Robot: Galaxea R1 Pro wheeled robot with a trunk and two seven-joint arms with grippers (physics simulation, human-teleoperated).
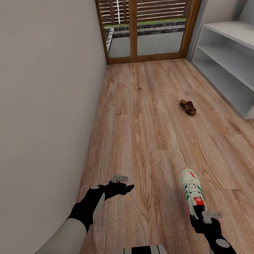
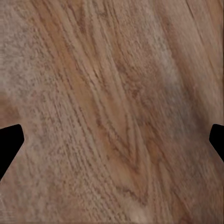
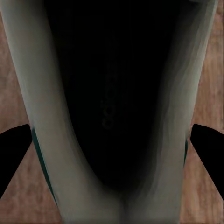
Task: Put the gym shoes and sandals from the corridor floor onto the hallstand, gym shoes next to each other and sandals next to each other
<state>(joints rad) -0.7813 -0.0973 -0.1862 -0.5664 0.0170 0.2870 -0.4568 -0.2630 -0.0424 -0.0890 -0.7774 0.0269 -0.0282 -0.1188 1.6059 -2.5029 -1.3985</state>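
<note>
Right gripper point(image 1: 201, 215) first: it sits at the heel of 1 gym shoe point(image 1: 192, 191), and through the right wrist camera the fingers point(image 3: 14, 154) stand on either side of the shoe's dark opening and pale collar point(image 3: 112, 93), so the jaws bracket the heel; whether they are actually pinching it, I cannot tell. The sneaker points away from the robot along the corridor floor point(image 1: 143, 133), white upper, green stripes, red patch showing at the tongue and toe. Over to the left gripper point(image 1: 125, 184): its jaws are spread wide, the dark fingertips point(image 2: 9, 144) at the far edges of the left wrist picture with nothing but wood grain point(image 2: 112, 112) between them. In the head view that hand hangs above bare planks near the pale wall point(image 1: 40, 93), well apart from the shoe. Further up the corridor, 1 brown sandal point(image 1: 188, 107) lies on the floor, near the open front of the pale-grey hallstand point(image 1: 230, 64) on the right side but not on it. At the far end stands a wood-framed glass door point(image 1: 146, 22) with slats behind it.
</note>
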